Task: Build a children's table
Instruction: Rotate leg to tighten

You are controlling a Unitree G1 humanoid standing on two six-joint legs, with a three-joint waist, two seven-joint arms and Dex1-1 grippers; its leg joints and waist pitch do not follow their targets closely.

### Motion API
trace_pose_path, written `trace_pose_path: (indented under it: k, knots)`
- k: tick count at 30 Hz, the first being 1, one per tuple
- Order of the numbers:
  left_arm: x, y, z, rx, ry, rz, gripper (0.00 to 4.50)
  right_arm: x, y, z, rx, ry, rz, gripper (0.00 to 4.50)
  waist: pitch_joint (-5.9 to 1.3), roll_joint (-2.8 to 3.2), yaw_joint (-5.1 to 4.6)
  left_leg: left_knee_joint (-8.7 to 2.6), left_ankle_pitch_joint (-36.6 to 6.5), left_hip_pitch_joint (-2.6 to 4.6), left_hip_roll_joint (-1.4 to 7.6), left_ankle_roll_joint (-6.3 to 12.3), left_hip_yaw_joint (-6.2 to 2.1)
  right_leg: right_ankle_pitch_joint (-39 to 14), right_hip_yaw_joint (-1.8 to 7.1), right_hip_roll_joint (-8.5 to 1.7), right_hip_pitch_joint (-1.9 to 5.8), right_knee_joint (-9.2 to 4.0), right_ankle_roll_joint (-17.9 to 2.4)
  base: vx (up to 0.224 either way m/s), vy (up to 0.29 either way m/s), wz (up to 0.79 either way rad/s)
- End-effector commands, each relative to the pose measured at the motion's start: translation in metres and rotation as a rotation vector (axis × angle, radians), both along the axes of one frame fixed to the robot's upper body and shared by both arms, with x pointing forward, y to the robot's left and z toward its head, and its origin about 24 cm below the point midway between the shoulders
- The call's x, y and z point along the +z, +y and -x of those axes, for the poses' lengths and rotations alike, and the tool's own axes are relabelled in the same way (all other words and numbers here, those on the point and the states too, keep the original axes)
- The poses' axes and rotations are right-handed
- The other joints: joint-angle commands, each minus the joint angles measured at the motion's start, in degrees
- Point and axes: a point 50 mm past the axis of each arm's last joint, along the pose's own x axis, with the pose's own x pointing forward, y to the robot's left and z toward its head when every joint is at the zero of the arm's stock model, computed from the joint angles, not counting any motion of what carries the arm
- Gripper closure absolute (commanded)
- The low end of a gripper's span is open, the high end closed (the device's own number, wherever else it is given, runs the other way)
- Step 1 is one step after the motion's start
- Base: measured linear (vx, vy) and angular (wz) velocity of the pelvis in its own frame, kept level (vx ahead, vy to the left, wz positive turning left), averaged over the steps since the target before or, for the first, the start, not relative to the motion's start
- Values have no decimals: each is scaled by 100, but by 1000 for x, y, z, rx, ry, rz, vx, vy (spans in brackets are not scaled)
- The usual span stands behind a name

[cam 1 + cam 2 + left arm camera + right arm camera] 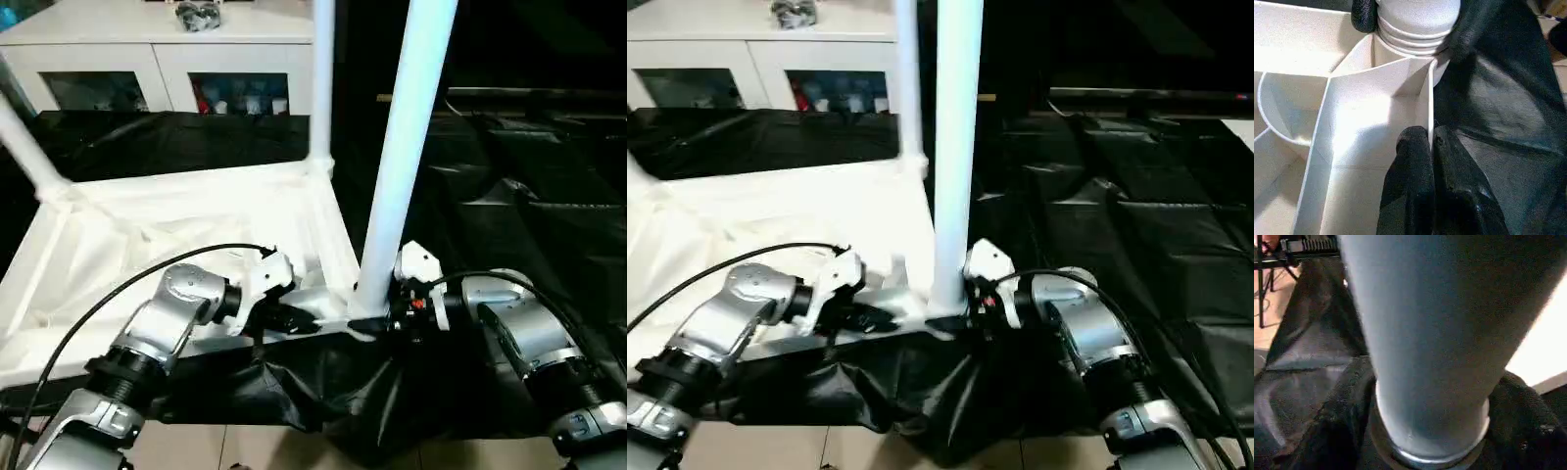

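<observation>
The white tabletop [196,211] lies upside down on black cloth, ribs up. White legs stand in its far left corner [22,147] and far right corner [321,78]. A third leg [409,137] stands upright in the near right corner socket [1415,44]. My right gripper [372,315] is shut on this leg's base, with a black finger [1334,431] on each side of the tube. My left gripper [1431,134] is pinched shut on the tabletop's thin rim wall [1427,98], just left of that socket.
A white glass-door cabinet [157,59] stands behind the work surface, with a small metal object [198,14] on top. Black cloth [529,176] covers the surface to the right and hangs over the near edge. Light floor [196,452] shows below.
</observation>
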Motion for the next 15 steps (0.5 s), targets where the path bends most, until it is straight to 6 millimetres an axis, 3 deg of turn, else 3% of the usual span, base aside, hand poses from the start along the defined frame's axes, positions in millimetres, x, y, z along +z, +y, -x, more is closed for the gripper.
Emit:
trace_pose_path:
  k: [1, 3, 9, 11, 13, 15]
  knots:
    - [9, -17, 3, -100, -24, 53, 450, -2, 12, 7, 70, 19, -2, 146, -327, -24, -29, -407, -1278, 52, 110, 366, 29, -1096, 197, -202, 288, -367, -1476, 0, 0, 0]
    - [11, -14, 7, -136, -1, 53, 450, -4, 13, 10, 78, 21, 1, 169, -331, -25, -27, -407, -1191, 36, 107, 383, 25, -981, 197, -201, 301, -348, -1473, 0, 0, 0]
    - [10, -19, 1, -75, -32, 61, 450, -5, 21, 8, 19, 26, -44, 180, -322, -20, -40, -410, -1292, 49, 105, 343, 28, -1128, 199, -202, 290, -370, -1462, 0, 0, 0]
    - [9, -23, -5, -14, -62, 61, 450, -7, 25, 2, -65, 4, -63, 180, -313, -22, -61, -411, -1345, 47, 99, 293, 33, -1228, 208, -204, 274, -385, -1431, 0, 0, 0]
    - [9, -29, -13, 67, -89, 69, 450, -13, 30, -12, -262, -25, -62, 180, -304, -33, -93, -426, -1504, 46, 76, 174, 16, -1635, 199, -215, 274, -423, -1296, 0, 0, 0]
    - [8, -31, -15, 98, -93, 70, 450, -15, 31, -17, -332, -37, -54, 180, -311, -41, -126, -430, -1501, 34, 62, 76, -3, -1830, 192, -220, 283, -430, -1179, 0, 0, 0]
